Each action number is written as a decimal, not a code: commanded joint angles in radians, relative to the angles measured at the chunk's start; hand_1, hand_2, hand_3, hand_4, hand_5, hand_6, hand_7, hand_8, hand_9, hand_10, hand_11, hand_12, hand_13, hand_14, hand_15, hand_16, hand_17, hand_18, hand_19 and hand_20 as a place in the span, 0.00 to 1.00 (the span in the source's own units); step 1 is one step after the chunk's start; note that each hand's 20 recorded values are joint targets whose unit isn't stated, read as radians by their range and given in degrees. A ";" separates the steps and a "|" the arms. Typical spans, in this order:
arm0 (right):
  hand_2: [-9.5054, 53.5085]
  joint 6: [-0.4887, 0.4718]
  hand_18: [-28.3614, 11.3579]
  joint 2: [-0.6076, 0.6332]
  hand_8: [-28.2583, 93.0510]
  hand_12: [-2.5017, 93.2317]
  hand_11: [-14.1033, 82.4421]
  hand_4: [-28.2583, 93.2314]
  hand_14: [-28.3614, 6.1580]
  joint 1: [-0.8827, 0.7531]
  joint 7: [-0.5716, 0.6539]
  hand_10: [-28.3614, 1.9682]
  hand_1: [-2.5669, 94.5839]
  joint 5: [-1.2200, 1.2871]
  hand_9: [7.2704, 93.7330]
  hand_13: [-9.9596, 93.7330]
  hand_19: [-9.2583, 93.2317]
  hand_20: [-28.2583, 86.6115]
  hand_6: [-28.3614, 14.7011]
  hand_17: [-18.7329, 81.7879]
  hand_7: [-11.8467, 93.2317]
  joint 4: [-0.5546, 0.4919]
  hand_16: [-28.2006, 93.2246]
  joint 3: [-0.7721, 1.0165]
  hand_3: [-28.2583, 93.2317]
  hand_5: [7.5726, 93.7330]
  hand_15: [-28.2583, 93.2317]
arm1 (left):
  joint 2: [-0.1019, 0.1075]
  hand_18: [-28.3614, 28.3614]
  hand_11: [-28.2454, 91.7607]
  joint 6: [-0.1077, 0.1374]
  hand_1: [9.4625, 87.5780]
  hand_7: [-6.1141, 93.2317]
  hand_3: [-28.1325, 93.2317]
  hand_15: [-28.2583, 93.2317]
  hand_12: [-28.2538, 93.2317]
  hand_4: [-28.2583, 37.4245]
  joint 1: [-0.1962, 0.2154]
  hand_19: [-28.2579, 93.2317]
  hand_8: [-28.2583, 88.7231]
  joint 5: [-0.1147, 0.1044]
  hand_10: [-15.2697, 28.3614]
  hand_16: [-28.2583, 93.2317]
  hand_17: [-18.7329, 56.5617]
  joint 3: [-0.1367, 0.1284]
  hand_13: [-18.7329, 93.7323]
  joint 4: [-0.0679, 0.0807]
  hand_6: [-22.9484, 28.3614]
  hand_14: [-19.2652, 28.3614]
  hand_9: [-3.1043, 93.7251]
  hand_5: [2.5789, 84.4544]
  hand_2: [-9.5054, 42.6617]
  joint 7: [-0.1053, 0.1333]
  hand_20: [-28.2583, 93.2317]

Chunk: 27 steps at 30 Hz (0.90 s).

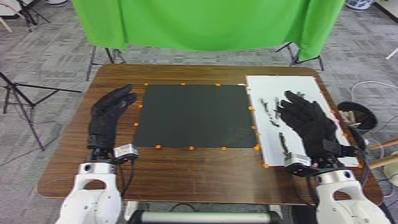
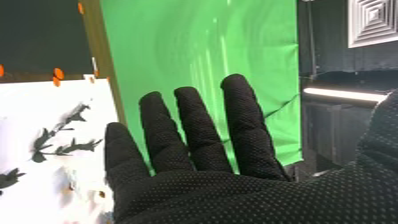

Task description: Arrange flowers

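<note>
The black-gloved right hand (image 1: 306,120) is released, fingers straight, above the white rectangular board (image 1: 276,82) on the brown wooden bench (image 1: 191,175), where dark leafy sprigs (image 1: 283,142) lie, the left hand (image 1: 106,117) likewise relaxed.

The right hand (image 1: 306,119) held its fingers (image 2: 248,120) straight, before the green cloth (image 2: 151,40). From the palm, leafy dark sprigs (image 2: 42,139) lay at ten o'clock on a white sheet (image 2: 27,107), a dark mat (image 2: 40,40) at eleven, a lit lamp (image 2: 346,95) at one.
</note>
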 commanded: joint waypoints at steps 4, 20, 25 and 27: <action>0.08 0.013 0.22 0.046 0.16 0.17 0.20 0.09 0.32 0.007 -0.008 0.46 0.10 0.019 0.39 0.38 0.14 0.43 0.65 0.32 0.24 -0.046 0.37 -0.027 0.84 0.39 0.30 | -0.019 0.72 0.44 -0.018 0.29 0.26 0.78 0.39 0.35 0.20 0.037 0.36 0.17 0.010 0.66 0.23 0.33 0.057 0.49 -0.027 0.50 0.75 0.51 0.55 0.06 -0.042 0.36; 0.08 0.007 0.22 0.054 0.16 0.18 0.20 0.09 0.33 0.019 -0.019 0.46 0.10 0.026 0.40 0.39 0.14 0.43 0.65 0.32 0.25 -0.038 0.37 -0.035 0.85 0.40 0.30 | -0.006 0.72 0.44 -0.004 0.29 0.26 0.78 0.40 0.35 0.20 0.042 0.36 0.18 0.005 0.66 0.24 0.33 0.097 0.49 -0.023 0.50 0.75 0.51 0.55 0.05 -0.008 0.36; 0.07 0.004 0.22 0.050 0.16 0.18 0.20 0.09 0.33 0.026 -0.010 0.46 0.11 0.022 0.40 0.39 0.14 0.43 0.65 0.32 0.25 -0.026 0.38 -0.038 0.85 0.40 0.30 | -0.002 0.72 0.44 -0.010 0.29 0.26 0.78 0.40 0.35 0.20 0.018 0.36 0.18 0.004 0.66 0.23 0.33 0.095 0.50 -0.015 0.50 0.75 0.51 0.55 0.05 -0.008 0.36; 0.07 0.010 0.22 0.051 0.16 0.18 0.20 0.09 0.33 0.023 -0.005 0.46 0.11 0.019 0.40 0.39 0.14 0.43 0.65 0.32 0.25 -0.027 0.38 -0.040 0.85 0.39 0.30 | -0.002 0.72 0.44 -0.013 0.29 0.26 0.78 0.40 0.35 0.20 0.010 0.36 0.17 0.006 0.66 0.23 0.33 0.093 0.50 -0.011 0.50 0.75 0.51 0.55 0.05 -0.010 0.36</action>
